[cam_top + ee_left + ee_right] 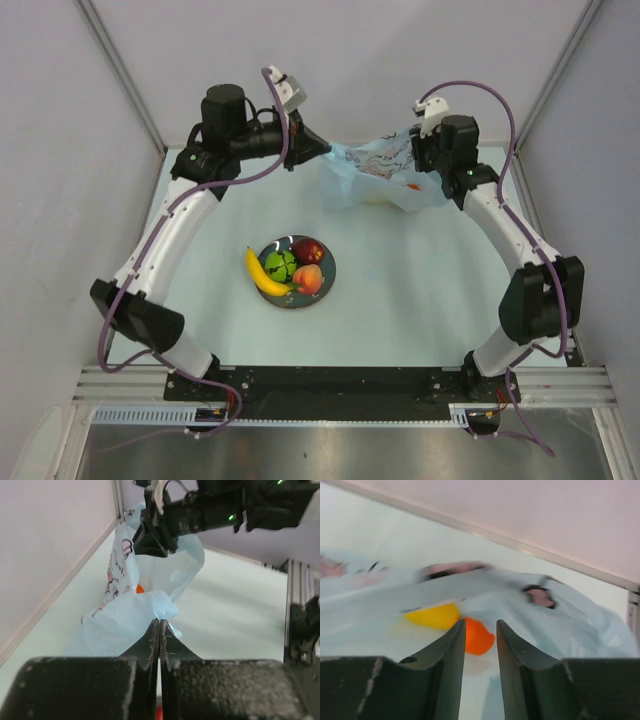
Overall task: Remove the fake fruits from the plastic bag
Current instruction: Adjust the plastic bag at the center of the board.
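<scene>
Blue plastic bag [115,630] pinched by left gripper [159,622]. Right gripper [480,622] parted before orange [479,637], hold we cannot tell; plate [297,305] only overhead

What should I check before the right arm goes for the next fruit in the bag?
1. Left jaws shut on the plastic bag edge: ok.
2. Right jaws apart, lined up on the orange: ok.
3. Orange clear of bag film: cannot tell.
4. Bag emptied: not ok, orange and yellow fruit inside.
5. Room on the plate: not ok, four fruits nearly fill it.
</scene>
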`<act>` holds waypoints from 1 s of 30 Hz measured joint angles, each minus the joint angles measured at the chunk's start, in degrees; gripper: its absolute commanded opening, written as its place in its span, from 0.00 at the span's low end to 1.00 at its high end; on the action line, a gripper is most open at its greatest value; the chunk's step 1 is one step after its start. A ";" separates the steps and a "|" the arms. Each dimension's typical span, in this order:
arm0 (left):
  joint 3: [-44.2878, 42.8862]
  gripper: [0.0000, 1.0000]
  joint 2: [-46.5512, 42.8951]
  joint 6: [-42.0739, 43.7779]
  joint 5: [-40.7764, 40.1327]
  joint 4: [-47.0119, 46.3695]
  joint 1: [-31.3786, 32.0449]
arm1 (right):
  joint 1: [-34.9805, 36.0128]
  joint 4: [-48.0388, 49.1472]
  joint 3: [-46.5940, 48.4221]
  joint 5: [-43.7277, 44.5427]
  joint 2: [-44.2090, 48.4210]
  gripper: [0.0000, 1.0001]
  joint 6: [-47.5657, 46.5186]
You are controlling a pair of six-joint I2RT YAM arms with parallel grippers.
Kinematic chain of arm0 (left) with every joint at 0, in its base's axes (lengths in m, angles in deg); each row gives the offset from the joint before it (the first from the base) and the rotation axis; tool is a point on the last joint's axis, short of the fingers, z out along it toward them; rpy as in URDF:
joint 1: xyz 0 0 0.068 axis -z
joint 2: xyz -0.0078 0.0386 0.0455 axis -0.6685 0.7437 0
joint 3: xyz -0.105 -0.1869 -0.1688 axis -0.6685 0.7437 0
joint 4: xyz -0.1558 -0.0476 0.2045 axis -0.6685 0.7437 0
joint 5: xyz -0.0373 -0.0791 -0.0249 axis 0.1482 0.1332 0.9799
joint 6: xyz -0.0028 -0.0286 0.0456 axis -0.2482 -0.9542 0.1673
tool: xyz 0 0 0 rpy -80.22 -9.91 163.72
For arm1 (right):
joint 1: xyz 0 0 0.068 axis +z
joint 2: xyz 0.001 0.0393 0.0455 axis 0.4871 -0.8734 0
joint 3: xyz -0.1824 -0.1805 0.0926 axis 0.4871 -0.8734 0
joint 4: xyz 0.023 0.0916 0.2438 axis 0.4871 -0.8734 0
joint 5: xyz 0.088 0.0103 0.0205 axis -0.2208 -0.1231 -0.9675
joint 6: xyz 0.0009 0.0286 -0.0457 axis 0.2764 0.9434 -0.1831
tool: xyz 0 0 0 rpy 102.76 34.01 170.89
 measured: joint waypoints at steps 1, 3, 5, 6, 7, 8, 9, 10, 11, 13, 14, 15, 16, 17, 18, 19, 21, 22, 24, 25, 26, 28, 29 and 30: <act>2.36 0.00 -2.10 2.12 -0.33 1.14 0.31 | 1.42 -0.02 -2.78 -0.07 2.82 0.36 -0.35; 6.45 0.00 -5.42 5.64 -0.72 3.34 1.09 | 3.85 0.52 -8.31 -1.25 7.32 0.35 -0.57; 10.62 0.00 -7.85 9.31 -0.90 5.86 2.43 | 4.79 -0.20 -15.06 -2.97 10.95 0.35 -0.66; 12.39 0.00 -8.24 10.64 -0.92 6.78 3.10 | 4.70 -0.48 -18.01 -3.45 11.67 0.36 -0.70; 14.10 0.00 -8.33 11.39 -0.94 7.63 3.67 | 4.48 -1.33 -20.52 -3.89 11.78 0.37 -0.76; 15.63 0.00 -8.00 11.78 -1.03 8.39 4.13 | 4.39 -2.21 -22.58 -4.37 11.37 0.37 -0.81; 16.94 0.00 -7.39 11.76 -1.14 9.05 4.46 | 4.35 -2.99 -23.96 -4.63 10.91 0.38 -0.81; 18.01 0.00 -6.67 11.74 -1.33 9.62 4.63 | 4.24 -4.15 -25.07 -5.09 10.21 0.39 -0.83; 18.73 0.00 -6.16 11.69 -1.57 9.90 4.68 | 4.33 -4.96 -25.73 -5.51 9.53 0.40 -0.85; 20.28 0.00 -5.46 11.56 -2.47 10.29 4.61 | 4.98 -5.20 -25.99 -6.01 8.83 0.46 -0.96; 20.57 0.00 -5.40 11.52 -2.64 10.47 4.52 | 5.49 -4.63 -25.99 -6.21 8.81 0.47 -1.14; 20.63 0.00 -5.40 11.17 -2.84 10.47 4.50 | 6.12 -4.11 -25.83 -6.32 8.81 0.52 -1.36; 20.63 0.00 -5.40 10.99 -2.91 10.10 4.48 | 6.67 -3.76 -25.57 -6.43 8.70 0.67 -1.51; 20.63 0.00 -5.42 10.71 -2.91 9.53 4.48 | 7.50 -3.08 -25.07 -6.49 8.28 0.73 -1.66; 20.63 0.00 -5.42 10.23 -2.91 8.96 4.48 | 8.13 -2.29 -24.57 -6.49 7.63 0.78 -1.92; 20.63 0.00 -5.42 9.62 -2.91 8.48 4.48 | 8.52 -1.75 -24.11 -6.43 6.95 0.85 -1.64; 20.63 0.00 -5.40 8.46 -2.78 7.56 4.48 | 9.53 -0.42 -22.34 -5.99 4.07 0.91 -2.21; 20.63 0.00 -5.38 8.02 -2.78 7.15 4.48 | 9.62 0.11 -21.94 -5.53 2.99 0.95 -2.29; 20.63 0.00 -5.25 7.10 -2.58 6.32 4.48 | 9.44 1.03 -21.38 -3.96 0.57 0.98 -2.64; 20.63 0.00 -5.09 6.60 -2.47 5.86 4.48 | 9.33 1.42 -21.22 -3.28 -0.35 0.99 -2.82; 20.63 0.00 -4.96 6.27 -2.40 5.44 4.50 | 9.11 1.81 -21.03 -2.23 -1.51 0.99 -2.84; 20.63 0.00 -4.57 5.90 -2.40 5.01 4.52 | 8.70 2.16 -19.96 -0.13 -3.82 1.00 -2.97; 20.63 0.00 -4.39 5.68 -2.40 4.92 4.55 | 8.50 2.34 -19.30 0.68 -4.81 0.99 -3.04; 20.63 0.00 -4.31 5.57 -2.40 4.87 4.55 | 8.24 2.62 -18.67 1.55 -5.79 1.00 -3.17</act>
